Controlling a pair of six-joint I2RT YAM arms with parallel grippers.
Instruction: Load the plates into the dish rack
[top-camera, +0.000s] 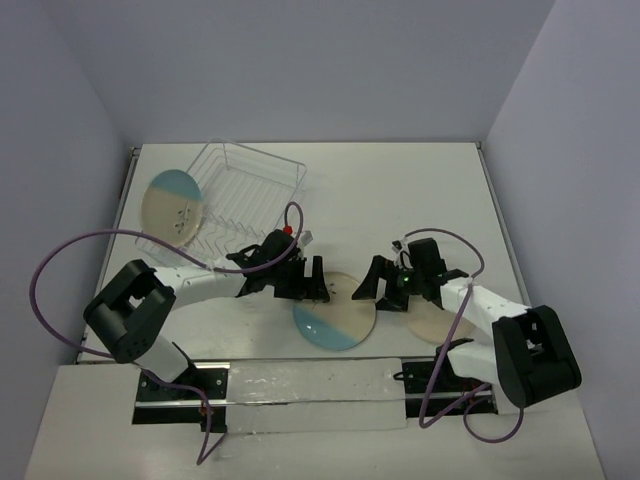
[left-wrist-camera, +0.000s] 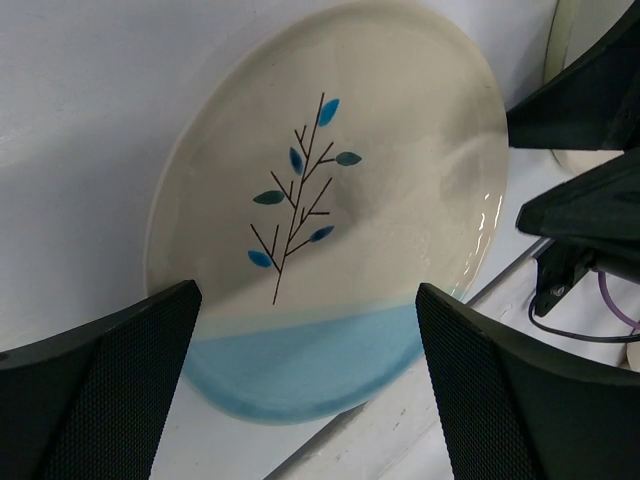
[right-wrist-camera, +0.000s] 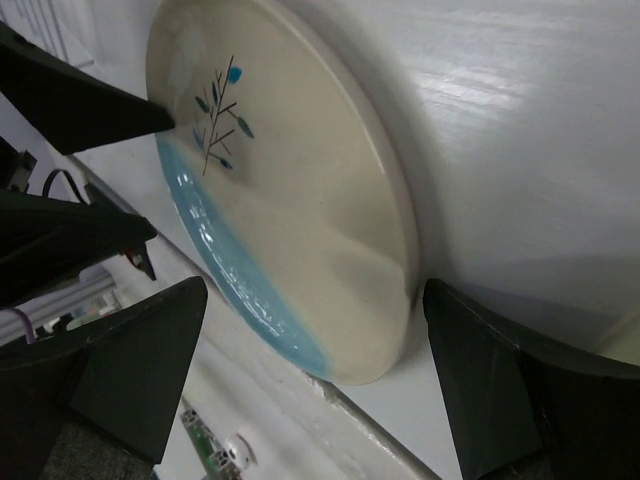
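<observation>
Top external view: at the far-left corner of the worktop stands the rectangular silvery-white wire dish rack (top-camera: 250, 190). A round cream plate with a light-blue segment (top-camera: 175, 205) leans tilted at its left end, apparently held among the wires. Right of the rack, the left gripper (top-camera: 318, 282) reaches toward the middle of the worktop. Its jaws are spread and hold nothing, with both mesh-faced fingers (left-wrist-camera: 100, 390) apart in the left wrist view.

Just beyond its fingertips lies a second cream plate with a twig drawing and a light-blue segment (top-camera: 335, 312). It rests flat on the white worktop (top-camera: 400, 190), close to the middle of the near edge, with the blue segment toward that edge. The right gripper (top-camera: 372, 290) faces it from the other side, also released and empty, its dark fingers (right-wrist-camera: 130, 370) flanking the plate's rim in the right wrist view. Farther right, a third cream plate (top-camera: 432, 325) lies flat, largely covered by the right arm. Its coloured segment cannot be made out.

Key relation: the middle plate sits between the two claws, its left rim at the left claw and its right rim at the right claw, so both are about equally near. Being round, it has no long axis. The rack lies to its far left, so the left arm probably has the shorter carry.
</observation>
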